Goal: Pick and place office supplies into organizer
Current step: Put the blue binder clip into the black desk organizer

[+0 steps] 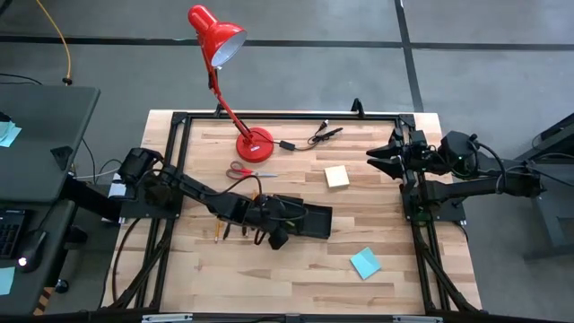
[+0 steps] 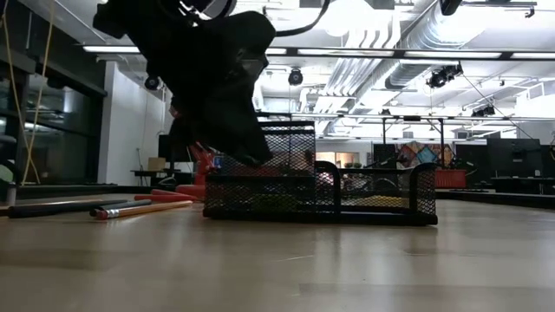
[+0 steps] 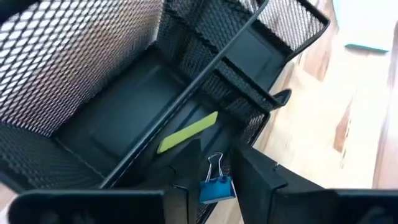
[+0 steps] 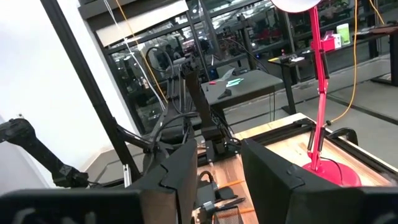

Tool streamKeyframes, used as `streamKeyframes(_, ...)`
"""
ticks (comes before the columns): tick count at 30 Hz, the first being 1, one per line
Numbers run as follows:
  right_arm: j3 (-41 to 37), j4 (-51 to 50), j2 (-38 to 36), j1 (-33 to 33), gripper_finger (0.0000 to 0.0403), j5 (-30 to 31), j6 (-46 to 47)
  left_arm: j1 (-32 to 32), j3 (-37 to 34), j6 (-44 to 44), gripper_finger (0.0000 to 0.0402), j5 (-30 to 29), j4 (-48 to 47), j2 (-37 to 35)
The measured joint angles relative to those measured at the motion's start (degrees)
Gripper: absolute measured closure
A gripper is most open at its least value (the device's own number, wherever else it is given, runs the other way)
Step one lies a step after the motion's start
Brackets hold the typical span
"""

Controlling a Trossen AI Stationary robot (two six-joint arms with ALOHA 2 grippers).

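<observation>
The organizer (image 1: 309,221), a black mesh tray with compartments, sits mid-table. My left gripper (image 3: 211,196) hangs slanting down over its left end (image 1: 276,229). A blue binder clip (image 3: 217,188) stands between the fingers, wire handle up, with a dark gap on one side. A yellow-green strip (image 3: 186,132) lies in a compartment below. Red-handled scissors (image 1: 244,170), pencils (image 2: 143,209) and a dark pen (image 2: 52,208) lie left of the tray. A pale yellow pad (image 1: 336,175) and a teal pad (image 1: 365,263) lie flat on the wood. My right gripper (image 4: 217,177) waits open, raised at the right edge (image 1: 377,160). My left gripper has the clip's blue body (image 3: 227,186) against one finger (image 3: 255,186), while a narrow gap shows toward the other finger. The fingers slant down from the table's left side. The clip stays upright above the tray; whether it is still pinched, I cannot tell.
A red desk lamp (image 1: 229,54) stands at the far edge, with a black cable with clips (image 1: 314,136) beside its base. The black metal frame (image 1: 170,179) borders the table. Bare wood lies near and right of the tray.
</observation>
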Motion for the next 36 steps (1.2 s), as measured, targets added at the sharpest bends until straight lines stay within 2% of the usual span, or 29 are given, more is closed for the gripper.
streamKeyframes(8, 0.00, -0.62, 0.04, 0.00, 0.0281, 1.14, -1.18, -0.02, 0.00, -0.04, 0.0317, 1.38, 2.63, 0.00)
streamKeyframes(17, 0.00, -0.90, 0.45, 0.00, 0.0281, 1.95, -1.20, 0.20, -0.02, -4.15, 0.0231, 0.20, 1.49, 0.00)
streamKeyframes(20, 0.00, -0.86, 0.72, -0.01, 0.0281, 1.94, -1.12, 0.35, -0.02, -5.02, 0.0215, 1.02, 1.35, 0.00)
streamKeyframes(23, 0.00, -0.91, 0.74, 0.03, 0.0281, 1.76, -0.97, 0.35, -0.02, -5.24, 0.0226, 1.01, 1.64, 0.00)
streamKeyframes(27, 0.00, -0.91, 0.79, 0.03, 0.0281, 1.57, -0.64, 0.33, -0.02, -5.85, 0.0268, 0.48, 1.91, 0.00)
streamKeyframes(31, 0.00, -0.88, 0.80, 0.03, 0.0281, 1.35, -0.13, 0.34, -0.02, -13.76, 0.0294, 0.69, 1.94, 0.00)
streamKeyframes(36, 0.00, -0.88, 0.81, 0.03, 0.0281, 0.29, -0.11, 0.33, -0.02, -23.44, 0.0300, 0.75, 1.29, 0.00)
